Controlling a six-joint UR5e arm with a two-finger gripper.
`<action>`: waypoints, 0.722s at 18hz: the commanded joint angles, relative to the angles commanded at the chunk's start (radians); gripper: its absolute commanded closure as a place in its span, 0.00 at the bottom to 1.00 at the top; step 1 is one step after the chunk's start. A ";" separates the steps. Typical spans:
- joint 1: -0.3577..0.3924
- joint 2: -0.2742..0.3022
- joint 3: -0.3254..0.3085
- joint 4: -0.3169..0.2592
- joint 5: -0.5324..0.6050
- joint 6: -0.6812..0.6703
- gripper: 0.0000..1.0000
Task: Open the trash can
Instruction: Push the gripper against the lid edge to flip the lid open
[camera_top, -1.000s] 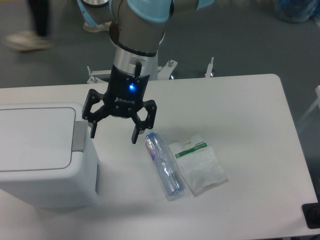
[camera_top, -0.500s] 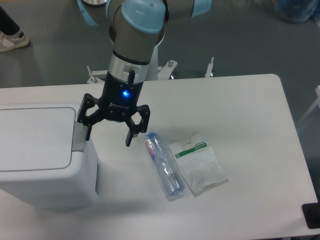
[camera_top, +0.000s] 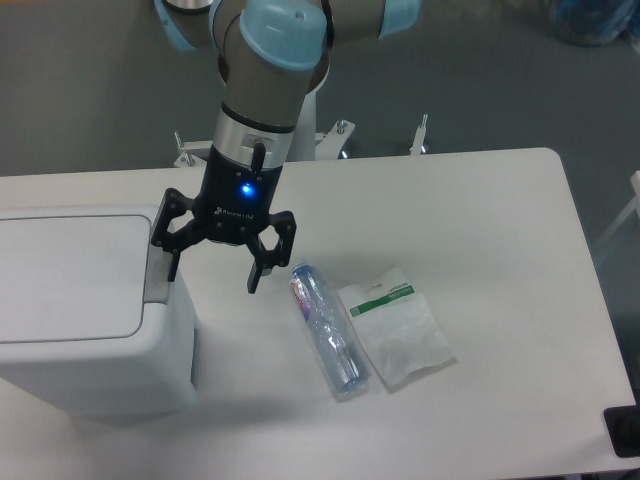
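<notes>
Grey floor lies behind a smooth white table (camera_top: 480, 200) with rounded corners, and metal bracket fittings (camera_top: 345, 128) show at its far edge. At the left of that table stands the trash can (camera_top: 80, 330), a big boxy bin of matte white plastic with soft rounded corners, a flat white lid (camera_top: 65, 275) and a grey rectangular push tab (camera_top: 154, 283) on its right rim. My gripper (camera_top: 211, 277) hangs with its two black fingers spread wide apart, holding nothing; the left fingertip (camera_top: 173, 270) is just at the tab's upper edge, though I cannot tell whether it touches. A blue light glows on my black wrist housing (camera_top: 240, 195), where small white lettering is too blurred to read. To my right a clear, crumpled plastic bottle (camera_top: 326, 330) lies on its side, with a red and blue label near its top end. Just beside it lies a flat translucent packet (camera_top: 397, 328) with a green and white header strip; its print is unreadable. A dark object (camera_top: 625, 432) sits at the table's lower right corner.
</notes>
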 joint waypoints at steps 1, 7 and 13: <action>0.000 0.000 0.000 0.000 0.000 0.000 0.00; -0.008 -0.003 0.000 0.000 0.006 0.000 0.00; -0.008 -0.003 -0.002 0.000 0.006 0.000 0.00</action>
